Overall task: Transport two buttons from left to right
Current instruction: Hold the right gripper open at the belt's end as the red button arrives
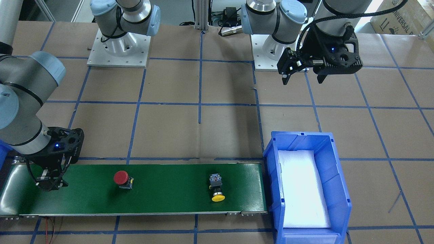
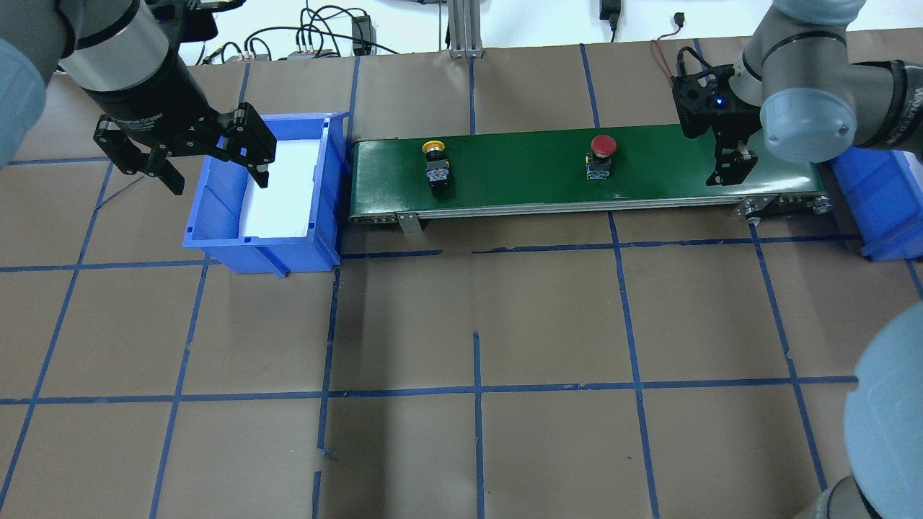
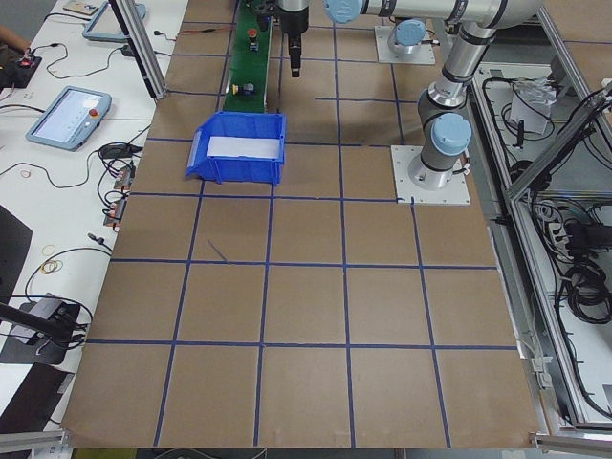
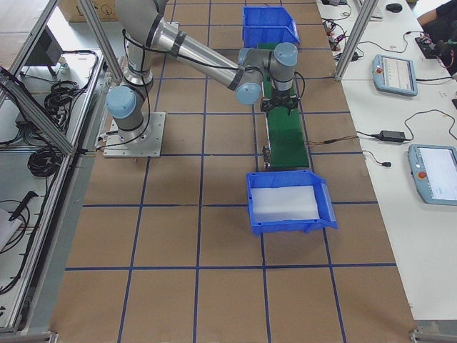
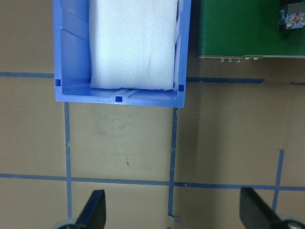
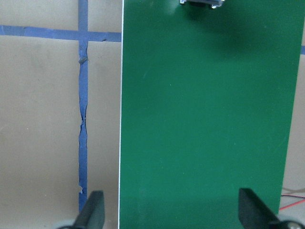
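The red-capped button [image 1: 121, 178] [image 2: 603, 146] stands upright on the green conveyor belt [image 1: 162, 200] [image 2: 526, 184]. The yellow-capped button [image 1: 217, 189] [image 2: 435, 162] lies on its side nearer the belt's left end. My right gripper [image 1: 51, 184] [image 2: 732, 173] [image 6: 172, 217] is open and empty over the belt's right end, apart from the red button. My left gripper [image 1: 303, 79] [image 2: 216, 180] [image 5: 174, 214] is open and empty, raised near the blue bin [image 1: 271, 152] [image 2: 216, 241] [image 5: 119, 98]. A corner of the yellow button's body [image 5: 291, 19] shows in the left wrist view.
The blue bin, lined with white foam [image 1: 303, 189], stands at the belt's left end. A second blue bin [image 2: 880, 194] stands past the belt's right end. The table is brown paper with blue tape lines. Both arm bases stand on plates at the robot's side.
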### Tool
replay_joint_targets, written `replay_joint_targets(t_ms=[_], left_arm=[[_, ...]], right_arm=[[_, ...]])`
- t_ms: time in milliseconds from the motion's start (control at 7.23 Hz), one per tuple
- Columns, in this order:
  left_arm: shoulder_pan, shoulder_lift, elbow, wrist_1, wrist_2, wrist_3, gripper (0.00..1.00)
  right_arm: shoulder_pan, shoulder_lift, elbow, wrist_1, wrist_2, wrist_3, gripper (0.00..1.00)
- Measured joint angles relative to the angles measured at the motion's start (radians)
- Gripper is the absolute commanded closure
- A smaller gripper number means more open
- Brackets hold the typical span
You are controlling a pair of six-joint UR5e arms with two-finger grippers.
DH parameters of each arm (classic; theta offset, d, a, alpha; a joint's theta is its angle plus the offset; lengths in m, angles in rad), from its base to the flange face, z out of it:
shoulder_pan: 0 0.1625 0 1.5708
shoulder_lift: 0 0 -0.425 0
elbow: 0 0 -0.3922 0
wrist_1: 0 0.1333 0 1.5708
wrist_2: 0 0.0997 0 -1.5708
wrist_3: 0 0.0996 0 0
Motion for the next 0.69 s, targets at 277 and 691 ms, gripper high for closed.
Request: replay_joint_targets(t_ms=[277, 691], left_arm=[[-0.002, -0.001, 0.002, -0.017, 0.008, -0.001, 0.0], [-0.003, -0.001, 0.004, -0.019, 0.018, -0.002, 0.0]], right_arm=[[0.0, 0.01, -0.003, -0.003, 0.0, -0.006, 0.0], [0.0, 0.014, -0.006, -0.007, -0.005, -0.029, 0.0]])
